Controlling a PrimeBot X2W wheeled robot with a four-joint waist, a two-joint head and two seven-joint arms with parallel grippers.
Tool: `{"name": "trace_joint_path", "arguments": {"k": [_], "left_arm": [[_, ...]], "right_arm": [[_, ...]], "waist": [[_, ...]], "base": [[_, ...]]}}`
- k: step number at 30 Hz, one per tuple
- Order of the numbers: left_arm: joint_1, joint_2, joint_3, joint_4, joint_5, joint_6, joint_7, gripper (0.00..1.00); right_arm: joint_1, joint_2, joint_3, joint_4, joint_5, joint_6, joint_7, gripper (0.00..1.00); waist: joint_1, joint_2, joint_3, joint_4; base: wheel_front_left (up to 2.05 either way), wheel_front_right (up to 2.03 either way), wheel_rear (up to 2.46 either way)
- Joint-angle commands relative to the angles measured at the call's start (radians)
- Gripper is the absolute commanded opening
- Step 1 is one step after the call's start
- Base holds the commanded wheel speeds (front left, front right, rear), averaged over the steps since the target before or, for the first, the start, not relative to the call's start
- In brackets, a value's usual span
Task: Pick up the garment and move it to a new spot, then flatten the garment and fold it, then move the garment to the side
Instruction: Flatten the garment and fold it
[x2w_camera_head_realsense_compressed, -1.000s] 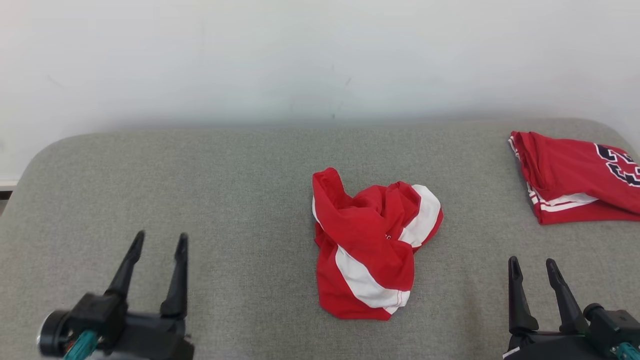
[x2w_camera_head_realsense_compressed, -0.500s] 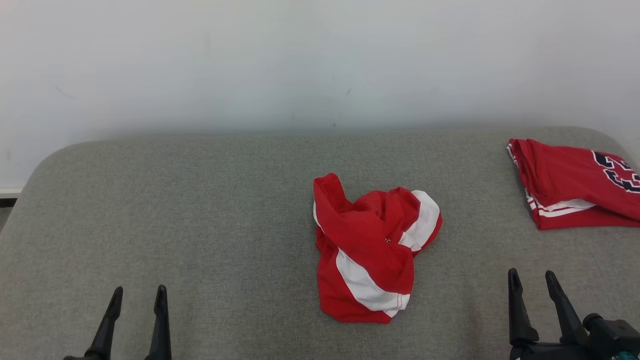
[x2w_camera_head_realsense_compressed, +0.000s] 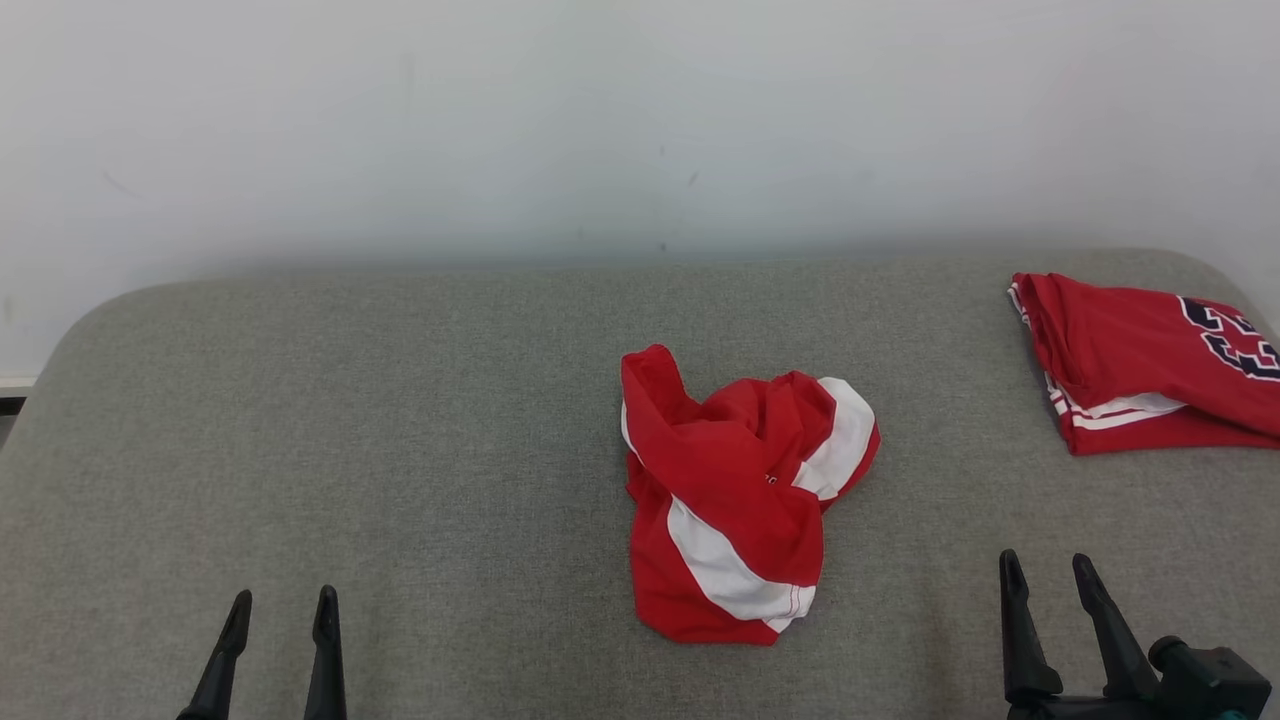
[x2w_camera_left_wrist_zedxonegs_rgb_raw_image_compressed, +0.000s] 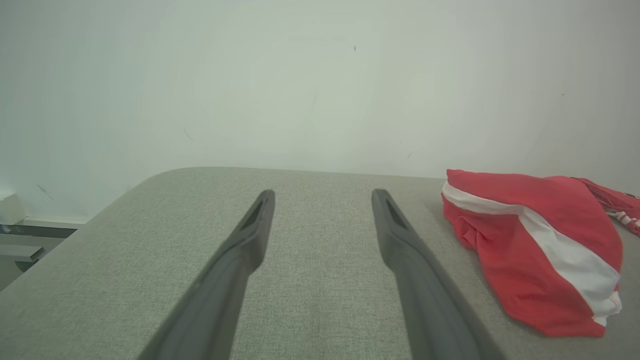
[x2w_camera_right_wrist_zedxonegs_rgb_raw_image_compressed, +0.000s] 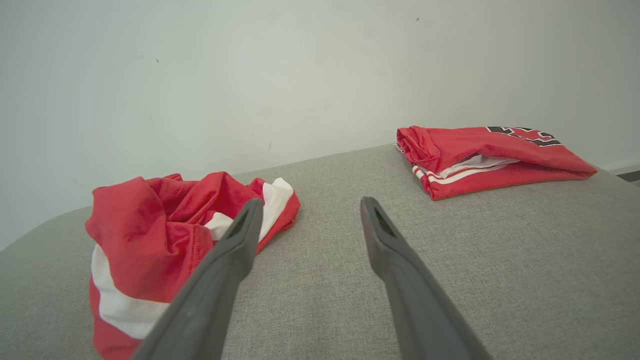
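The garment (x2w_camera_head_realsense_compressed: 740, 490) is a crumpled red piece with broad white stripes, lying bunched in the middle of the grey padded table (x2w_camera_head_realsense_compressed: 420, 420). It shows at the right of the left wrist view as the garment (x2w_camera_left_wrist_zedxonegs_rgb_raw_image_compressed: 535, 250) and at the left of the right wrist view as the garment (x2w_camera_right_wrist_zedxonegs_rgb_raw_image_compressed: 160, 235). My left gripper (x2w_camera_head_realsense_compressed: 282, 602) hangs open at the lower left, well away from the cloth, with nothing between its fingers (x2w_camera_left_wrist_zedxonegs_rgb_raw_image_compressed: 250, 240). Low at the right, my right gripper (x2w_camera_head_realsense_compressed: 1045, 565) is open too, empty, a little right of the garment.
A folded red jersey (x2w_camera_head_realsense_compressed: 1140, 360) with white trim and dark lettering lies at the table's far right, also seen as the jersey (x2w_camera_right_wrist_zedxonegs_rgb_raw_image_compressed: 490, 155) in the right wrist view. A pale wall (x2w_camera_head_realsense_compressed: 640, 120) rises right behind the table. The table's left corner is rounded.
My left gripper has dropped back toward the bottom edge of the head view. The right gripper has sunk slightly. The head camera shifted a little; the garment lies as before.
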Motion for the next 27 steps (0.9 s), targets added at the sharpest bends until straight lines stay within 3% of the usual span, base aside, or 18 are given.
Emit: {"name": "trace_joint_path", "arguments": {"k": [1,6,15,27], "left_arm": [[-0.001,-0.005,0.007,0.005,0.01,-0.007,-0.003,1.0],[-0.005,-0.015,0.018,0.012,0.024,-0.017,-0.003,1.0],[-0.035,-0.028,0.006,0.031,0.039,-0.023,-0.003,1.0],[-0.075,-0.035,-0.024,0.046,0.044,-0.024,-0.003,1.0]], "right_arm": [[0.006,-0.001,0.002,0.001,0.005,-0.003,-0.002,1.0],[0.005,-0.007,0.026,0.008,0.01,-0.003,0.003,1.0],[-0.068,-0.053,0.196,0.067,0.019,-0.003,0.034,1.0],[-0.196,-0.078,0.319,0.351,0.09,-0.003,-0.002,1.0]], "waist": [[0.0,-0.0001,0.001,-0.001],[0.0,-0.0001,0.003,0.003],[0.0,-0.0001,0.019,0.045],[0.0,-0.0001,0.06,0.142]], "base": [[0.0,0.0,0.0],[0.0,0.0,0.0],[0.0,0.0,0.0],[0.0,0.0,0.0]]}}
